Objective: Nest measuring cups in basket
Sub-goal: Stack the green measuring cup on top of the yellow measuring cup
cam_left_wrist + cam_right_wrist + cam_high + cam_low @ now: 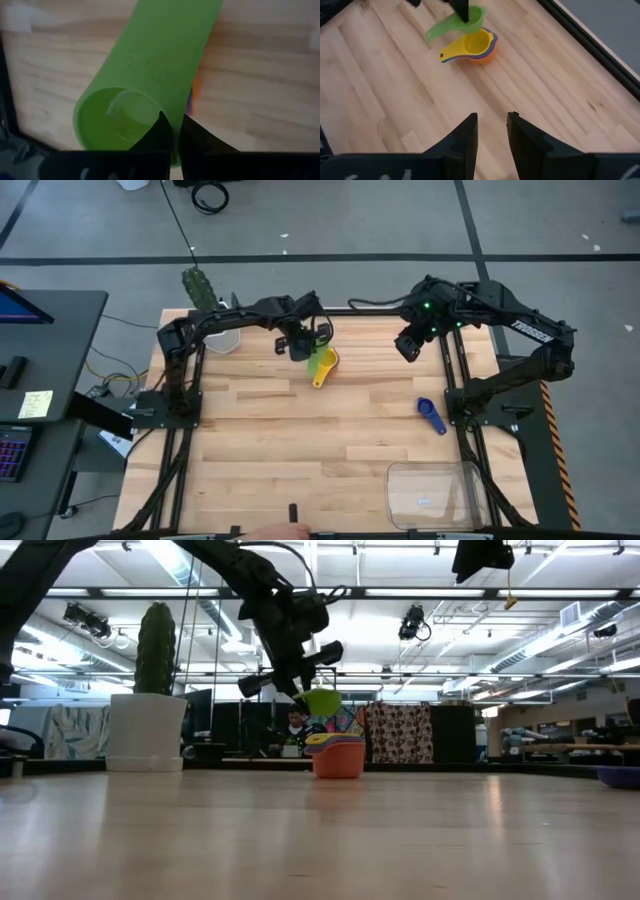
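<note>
My left gripper [305, 345] hangs over the far middle of the table, shut on a green measuring cup [320, 361], also visible in the low view [322, 700]. Just below it, a nested stack with a yellow cup on top and an orange one at the bottom [338, 756] stands on the table [476, 47]. A dark blue cup [432, 416] lies alone toward the right. The clear basket [436, 492] sits at the near right edge. My right gripper [492, 125] is open and empty, raised above the far right of the table [412, 340]. My left gripper holds the green cup by the wall of its bowl [176, 152], one finger [159, 131] inside the bowl and the other outside. It comes from above, pointing down. The cup is lifted clear just above the stack, tilted, its handle [172, 40] pointing away from the fingers.
A white pot with a green cactus [147, 690] stands at the far left corner [222, 336]. Bare wood lies between the stack and the basket. A person's hand [272, 532] shows at the near edge. A desk with a laptop stands left of the table.
</note>
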`<action>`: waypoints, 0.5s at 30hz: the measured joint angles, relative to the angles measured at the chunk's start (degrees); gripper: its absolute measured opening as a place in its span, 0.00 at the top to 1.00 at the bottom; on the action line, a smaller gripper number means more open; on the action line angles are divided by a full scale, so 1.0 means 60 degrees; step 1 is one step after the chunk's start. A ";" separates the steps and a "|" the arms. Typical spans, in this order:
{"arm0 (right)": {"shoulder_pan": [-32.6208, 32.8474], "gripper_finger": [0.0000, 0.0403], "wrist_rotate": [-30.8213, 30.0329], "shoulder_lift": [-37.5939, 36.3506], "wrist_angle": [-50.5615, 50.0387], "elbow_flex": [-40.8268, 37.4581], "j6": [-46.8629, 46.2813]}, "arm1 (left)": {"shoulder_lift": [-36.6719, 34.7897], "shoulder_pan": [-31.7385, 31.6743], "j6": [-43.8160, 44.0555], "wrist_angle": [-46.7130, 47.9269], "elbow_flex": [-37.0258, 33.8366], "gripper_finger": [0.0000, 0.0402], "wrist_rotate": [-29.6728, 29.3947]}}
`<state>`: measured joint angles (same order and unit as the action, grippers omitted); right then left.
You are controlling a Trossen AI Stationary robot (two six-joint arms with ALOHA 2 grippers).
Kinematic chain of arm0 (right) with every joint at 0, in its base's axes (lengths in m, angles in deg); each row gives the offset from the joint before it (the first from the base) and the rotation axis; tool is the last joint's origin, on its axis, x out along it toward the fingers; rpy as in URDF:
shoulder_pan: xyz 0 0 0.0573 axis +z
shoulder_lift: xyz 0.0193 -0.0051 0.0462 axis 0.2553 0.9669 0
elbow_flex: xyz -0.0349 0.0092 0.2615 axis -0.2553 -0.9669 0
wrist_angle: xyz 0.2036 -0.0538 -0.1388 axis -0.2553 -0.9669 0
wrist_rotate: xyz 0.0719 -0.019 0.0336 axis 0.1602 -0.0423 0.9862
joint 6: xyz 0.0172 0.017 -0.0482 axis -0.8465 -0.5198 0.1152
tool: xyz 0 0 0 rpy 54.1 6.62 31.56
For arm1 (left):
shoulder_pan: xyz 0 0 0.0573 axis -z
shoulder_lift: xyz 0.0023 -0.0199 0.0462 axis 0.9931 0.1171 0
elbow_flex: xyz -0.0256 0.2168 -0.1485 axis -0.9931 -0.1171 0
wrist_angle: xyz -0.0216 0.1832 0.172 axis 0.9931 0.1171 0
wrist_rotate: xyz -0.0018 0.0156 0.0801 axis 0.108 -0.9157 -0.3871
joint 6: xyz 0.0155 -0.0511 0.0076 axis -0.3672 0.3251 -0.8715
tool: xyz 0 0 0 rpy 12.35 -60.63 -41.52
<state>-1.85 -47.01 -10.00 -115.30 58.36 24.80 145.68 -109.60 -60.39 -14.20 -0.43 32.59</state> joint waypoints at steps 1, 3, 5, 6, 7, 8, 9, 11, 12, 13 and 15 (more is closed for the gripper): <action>-0.0017 0.73 -0.0003 0.0000 0.0006 0.0000 0.0007 | 0.0047 0.0013 -0.0005 0.0019 0.0000 0.96 0.0069; -0.0069 0.73 0.0000 0.0000 0.0002 0.0000 0.0014 | 0.0234 0.0017 -0.0020 -0.0142 0.0000 0.96 0.0262; -0.0126 0.73 0.0000 0.0000 -0.0004 0.0000 0.0168 | 0.0414 0.0014 -0.0033 -0.0097 -0.0004 0.96 0.0384; -0.0131 0.73 0.0000 0.0000 -0.0011 0.0000 0.0229 | 0.0478 0.0033 -0.0036 -0.0257 -0.0004 0.96 0.0389; -0.0139 0.73 -0.0004 0.0000 -0.0013 0.0000 0.0277 | 0.0533 0.0040 -0.0041 -0.0362 -0.0004 0.96 0.0357; -0.0143 0.73 -0.0004 0.0000 -0.0014 0.0000 0.0315 | 0.0605 0.0040 -0.0049 -0.0426 -0.0004 0.96 0.0351; -0.0147 0.73 -0.0004 0.0000 -0.0021 0.0000 0.0330 | 0.0664 0.0040 -0.0047 -0.0667 -0.0004 0.96 0.0345; -0.0161 0.73 -0.0003 0.0000 -0.0046 0.0000 0.0338 | 0.0747 0.0044 -0.0105 -0.0825 -0.0004 0.96 0.0286; -0.0161 0.73 0.0000 0.0000 -0.0066 0.0000 0.0335 | 0.0800 0.0047 -0.0188 -0.0934 -0.0004 0.96 0.0279; -0.0161 0.73 0.0000 0.0000 -0.0084 0.0000 0.0335 | 0.0837 0.0054 -0.0246 -0.1004 -0.0004 0.96 0.0246; -0.0164 0.73 0.0000 0.0000 -0.0128 0.0000 0.0335 | 0.0927 0.0060 -0.0263 -0.0918 -0.0004 0.96 0.0213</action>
<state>-2.83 -47.01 -10.00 -116.07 58.36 26.81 151.24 -109.24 -61.97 -19.71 -0.45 33.87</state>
